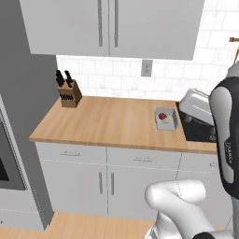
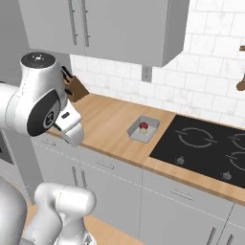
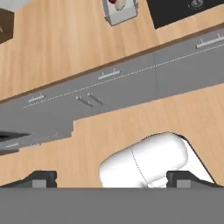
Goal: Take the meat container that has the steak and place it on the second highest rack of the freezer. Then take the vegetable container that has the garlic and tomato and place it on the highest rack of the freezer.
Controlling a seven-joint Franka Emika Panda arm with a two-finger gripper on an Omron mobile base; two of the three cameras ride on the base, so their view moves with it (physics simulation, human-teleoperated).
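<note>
The vegetable container (image 1: 166, 118) (image 2: 143, 129) is a shallow pale tray on the wooden counter beside the cooktop. In it lie the small red tomato (image 1: 162, 115) (image 2: 143, 126) and a pale lump that looks like the garlic. In the hand view the tray (image 3: 119, 11) sits at the top edge, far from my gripper (image 3: 113, 179). The gripper hangs open in front of the counter, over the floor, with nothing between its fingertips (image 3: 43, 177). The meat container, the steak and the freezer are out of view.
A knife block (image 1: 69, 93) (image 2: 74, 88) stands at the counter's back left. The black cooktop (image 2: 206, 143) lies right of the tray. A black-windowed oven (image 1: 4, 158) is at far left. Upper cabinets (image 1: 112, 23) hang over the counter.
</note>
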